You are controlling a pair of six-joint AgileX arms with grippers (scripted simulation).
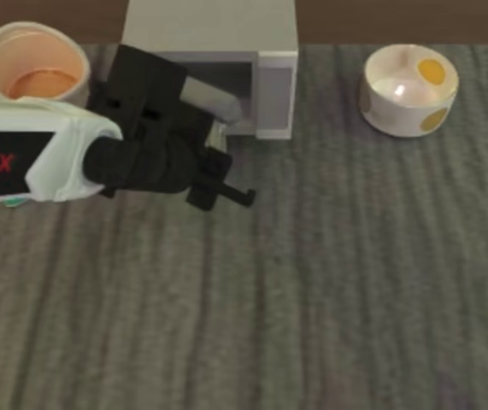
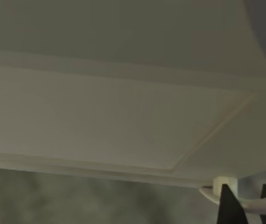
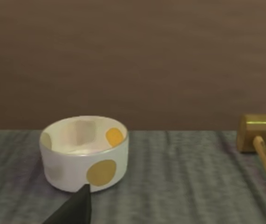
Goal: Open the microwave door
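- Fingers (image 2: 229, 205) of the left gripper (image 1: 218, 175) are clenched on the door handle (image 2: 244, 200).
- Microwave door (image 1: 214, 101) is shut, flush with the microwave (image 1: 226, 34).
- Right gripper (image 3: 74, 210): fingers, cannot tell.

grey tabletop (image 1: 329, 282) with wavy streaked grain fills most of top view. plain brown wall (image 3: 137, 56) runs behind table's far edge, flat and unbroken. white bowl with yellow dots (image 1: 408, 88) at far right of table; white bowl with orange inside (image 1: 34, 61) at far left corner. wooden mallet (image 3: 259, 142) lies on table near wall in right wrist view. light soft, even, shadows faint.
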